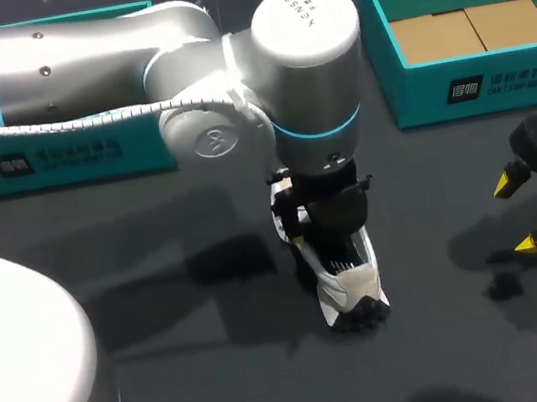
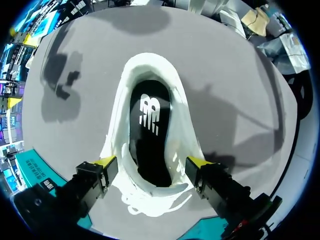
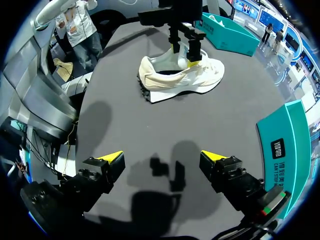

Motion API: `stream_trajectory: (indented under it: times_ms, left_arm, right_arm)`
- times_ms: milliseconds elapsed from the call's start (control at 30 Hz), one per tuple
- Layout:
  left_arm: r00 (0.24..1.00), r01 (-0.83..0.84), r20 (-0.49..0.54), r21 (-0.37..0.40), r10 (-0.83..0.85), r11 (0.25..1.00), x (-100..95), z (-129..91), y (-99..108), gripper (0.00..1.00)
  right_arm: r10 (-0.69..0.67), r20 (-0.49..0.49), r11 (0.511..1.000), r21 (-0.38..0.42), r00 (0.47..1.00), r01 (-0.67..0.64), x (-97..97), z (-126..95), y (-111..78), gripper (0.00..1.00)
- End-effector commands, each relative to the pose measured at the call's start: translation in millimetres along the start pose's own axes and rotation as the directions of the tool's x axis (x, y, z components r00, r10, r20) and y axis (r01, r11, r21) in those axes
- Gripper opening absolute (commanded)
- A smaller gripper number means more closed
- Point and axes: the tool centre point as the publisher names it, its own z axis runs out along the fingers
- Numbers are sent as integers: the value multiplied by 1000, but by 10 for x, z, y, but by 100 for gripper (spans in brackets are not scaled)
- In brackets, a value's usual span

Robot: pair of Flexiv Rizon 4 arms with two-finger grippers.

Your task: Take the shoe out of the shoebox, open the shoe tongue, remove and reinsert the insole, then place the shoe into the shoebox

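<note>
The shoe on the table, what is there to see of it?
The shoe is a cream-white trainer with a soft, fabric-like upper and a dark, knobbly sole. It stands upright on the dark grey table, not in the shoebox. Its mouth gapes wide, showing a black insole with a white logo inside. Loose white laces trail at one end. The left hand hangs open over it, a yellow tip at either side of the mouth.

The left arm (image 1: 75,58) comes in from its side to the middle, wrist turned straight down, left gripper (image 2: 151,162) low. The right gripper (image 3: 162,157) hangs at the right, fingers spread wide, holding nothing.
</note>
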Motion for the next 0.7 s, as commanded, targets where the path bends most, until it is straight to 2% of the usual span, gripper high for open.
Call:
stream_trajectory:
  times_ms: [33,400,700]
  left_arm:
    - [1000,-1,-3,13,1,1000,-7,-22,71,93]
    - [1000,4,-4,46,-4,999,18,-107,220,92]
    - [1000,13,18,56,-14,998,85,-342,484,86]
  right_arm:
    - [1,4,1000,3,1000,-1,22,2,3,100]
    - [1,4,1000,3,1000,-1,22,2,3,100]
    - [1,4,1000,3,1000,-1,22,2,3,100]
